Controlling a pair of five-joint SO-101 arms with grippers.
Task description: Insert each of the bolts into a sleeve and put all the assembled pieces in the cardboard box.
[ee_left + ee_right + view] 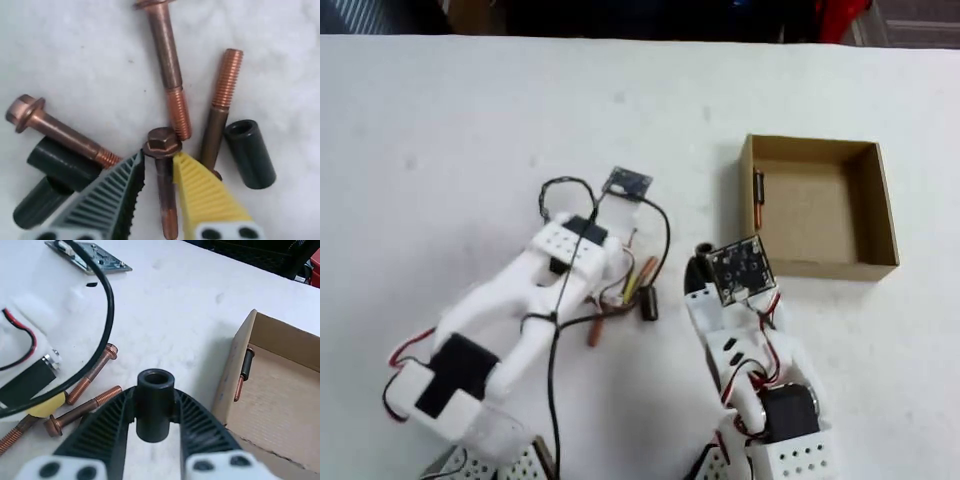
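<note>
From here, the left pincer (159,160) is open around a copper bolt (162,142), not yet gripping the shank just below its hex head, among the loose bolts (170,65) on the counter (75,50). The right pincer (155,394) is clamped on a black sleeve (155,412), which stands upright with its bore open near the cardboard box (225,382). One assembled piece (243,371) already lies in the box. This looks like the grasp before the mating step, so once gripped, the bolt's threaded tip must line up with that bore.
</note>
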